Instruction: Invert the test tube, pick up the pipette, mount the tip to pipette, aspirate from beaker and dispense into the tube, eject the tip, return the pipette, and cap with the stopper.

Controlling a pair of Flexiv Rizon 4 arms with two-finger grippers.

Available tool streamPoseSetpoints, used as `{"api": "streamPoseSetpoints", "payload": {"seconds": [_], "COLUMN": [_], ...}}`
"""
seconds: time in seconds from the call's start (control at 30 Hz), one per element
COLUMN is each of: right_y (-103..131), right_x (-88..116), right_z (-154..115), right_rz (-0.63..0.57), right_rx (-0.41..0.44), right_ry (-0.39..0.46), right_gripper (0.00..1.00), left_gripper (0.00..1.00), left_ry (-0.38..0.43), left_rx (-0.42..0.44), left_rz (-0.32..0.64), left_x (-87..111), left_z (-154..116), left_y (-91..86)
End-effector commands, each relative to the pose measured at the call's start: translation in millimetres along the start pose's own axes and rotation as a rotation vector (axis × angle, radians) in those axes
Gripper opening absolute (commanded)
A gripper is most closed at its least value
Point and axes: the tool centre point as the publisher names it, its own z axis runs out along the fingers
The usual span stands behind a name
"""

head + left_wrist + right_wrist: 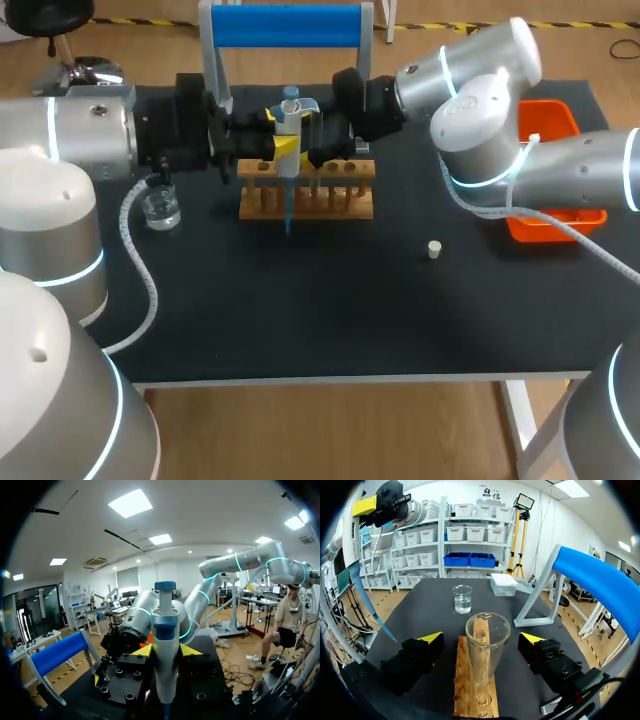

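Observation:
My left gripper (281,146) (166,652) is shut on a white pipette (290,122) (165,650) with a blue top, held upright above the wooden rack (306,190). Its long blue tip (288,215) (369,604) points down over the mat beside the rack (475,690). A clear test tube (487,642) stands mouth up in the rack. My right gripper (325,150) (481,639) is open around the tube, with a gap on each side. A glass beaker (160,210) (462,599) with clear liquid stands at the left. The small white stopper (434,249) lies on the mat at the right.
A stand with a blue bar (286,25) (600,582) rises behind the rack. An orange tray (548,125) sits at the right edge, partly under my right arm. A white box (504,584) lies beyond the rack near the stand's foot.

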Motion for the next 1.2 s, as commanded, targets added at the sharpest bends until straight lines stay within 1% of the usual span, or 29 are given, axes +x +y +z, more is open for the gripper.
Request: {"api": "streamPoseSetpoints", "payload": {"seconds": [0.03, 0.33, 0.4, 0.8, 0.97, 1.2], "right_y": [0, 0, 0, 0, -6, -10], "right_x": [-1, -1, -1, -1, 6, 24], "right_z": [-1, -1, -1, -1, -28, -75], "right_rz": [0.000, 0.000, 0.000, 0.000, -0.004, -0.031], "right_rx": [0.002, 0.002, 0.002, 0.002, 0.003, -0.007], "right_ry": [0.004, 0.004, 0.004, 0.004, -0.026, -0.058], "right_gripper": [1.00, 1.00, 1.00, 1.00, 1.00, 1.00], "left_gripper": [0.00, 0.00, 0.00, 0.00, 0.00, 0.00], "left_ry": [0.005, 0.018, 0.019, 0.019, 0.019, 0.019], "left_rx": [-0.008, -0.025, -0.044, -0.044, -0.044, -0.044], "left_rz": [-0.005, -0.007, -0.003, -0.003, -0.003, -0.003], "left_x": [-1.0, -2.6, -2.3, -2.3, -2.3, -2.3], "left_z": [3, 4, 5, 5, 5, 5], "left_y": [2.2, 3.4, 3.8, 3.8, 3.8, 3.8]}}
